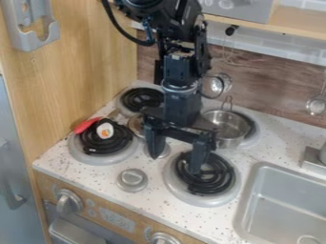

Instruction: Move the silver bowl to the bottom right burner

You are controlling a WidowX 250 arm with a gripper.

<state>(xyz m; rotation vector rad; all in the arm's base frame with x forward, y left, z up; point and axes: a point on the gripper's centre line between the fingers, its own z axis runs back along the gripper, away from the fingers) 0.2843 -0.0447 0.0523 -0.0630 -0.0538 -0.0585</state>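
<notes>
Silver metal marks the bowl, which sits at the top right burner, partly behind the arm. The black gripper hangs in front with its fingers spread apart, one over the bottom right burner as seen from here. Reaching back too low could knock the bowl's wall and shove it; a grip on one edge could let it tip, and an off-centre release could leave it tilted on the coil.
</notes>
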